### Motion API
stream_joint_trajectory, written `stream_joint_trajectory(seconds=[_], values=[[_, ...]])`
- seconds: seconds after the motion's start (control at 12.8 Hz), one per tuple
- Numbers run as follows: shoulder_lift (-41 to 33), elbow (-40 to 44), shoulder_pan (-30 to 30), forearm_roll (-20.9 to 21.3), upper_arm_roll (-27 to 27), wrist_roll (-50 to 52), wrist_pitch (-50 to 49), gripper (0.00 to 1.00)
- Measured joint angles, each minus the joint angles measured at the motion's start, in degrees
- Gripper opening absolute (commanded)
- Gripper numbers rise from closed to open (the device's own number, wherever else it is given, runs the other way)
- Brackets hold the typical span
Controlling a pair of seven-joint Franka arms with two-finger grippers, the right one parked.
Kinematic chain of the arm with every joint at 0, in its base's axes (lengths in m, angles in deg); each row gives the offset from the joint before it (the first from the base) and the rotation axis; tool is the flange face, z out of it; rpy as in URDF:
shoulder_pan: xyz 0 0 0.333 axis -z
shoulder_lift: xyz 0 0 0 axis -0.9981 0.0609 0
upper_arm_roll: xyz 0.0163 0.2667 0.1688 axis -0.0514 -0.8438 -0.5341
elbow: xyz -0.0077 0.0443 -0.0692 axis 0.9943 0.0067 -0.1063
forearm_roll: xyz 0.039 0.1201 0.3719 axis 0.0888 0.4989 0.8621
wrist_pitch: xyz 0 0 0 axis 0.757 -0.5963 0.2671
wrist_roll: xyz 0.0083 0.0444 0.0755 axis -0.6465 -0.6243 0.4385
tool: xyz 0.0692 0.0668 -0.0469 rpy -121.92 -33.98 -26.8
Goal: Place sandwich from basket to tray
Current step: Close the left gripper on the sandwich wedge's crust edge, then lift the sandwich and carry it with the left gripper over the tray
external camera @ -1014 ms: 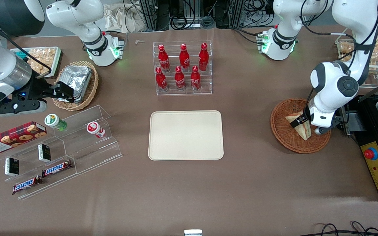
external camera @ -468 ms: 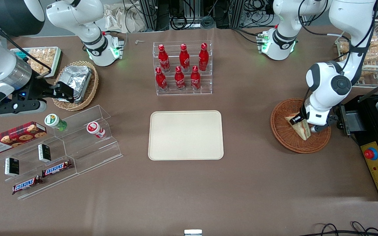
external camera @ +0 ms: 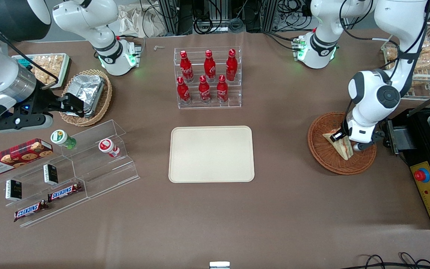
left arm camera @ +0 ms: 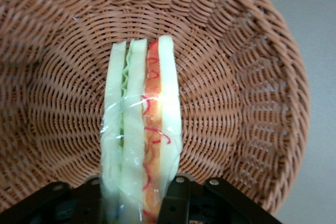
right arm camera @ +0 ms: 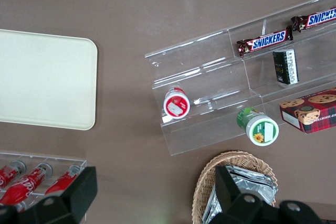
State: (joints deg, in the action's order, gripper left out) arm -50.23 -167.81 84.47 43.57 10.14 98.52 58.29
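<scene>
- Since a second ago, we see the arm risen a little, lifting the sandwich (external camera: 341, 145) nearer upright.
- We find the tray (external camera: 211, 154) mid-surface, well apart, flat to receive it.
- We see the basket (external camera: 325, 158) at the working arm's end, under the sandwich.
- Our gripper (left arm camera: 137, 195) is clenched across the wrapped bread faces, presumably so the layers hold together.

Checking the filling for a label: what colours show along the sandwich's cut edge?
Green and red-orange between pale bread on the sandwich, gripped by the end effector; left wrist view.
</scene>
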Motion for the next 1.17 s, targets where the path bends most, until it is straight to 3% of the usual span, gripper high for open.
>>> stream_joint_trajectory(seconds=[0.31,0.55,0.78,1.17], values=[[-8.6,3.2,0.5,0.2,4.0,-0.3,-12.3,0.00],[-12.9,14.8,1.0,0.2,7.1,-2.1,-32.5,0.00],[-13.1,30.3,2.3,0.1,11.8,-6.0,-47.4,0.00],[-10.0,43.1,3.0,-2.0,21.3,-15.3,-55.9,0.00]])
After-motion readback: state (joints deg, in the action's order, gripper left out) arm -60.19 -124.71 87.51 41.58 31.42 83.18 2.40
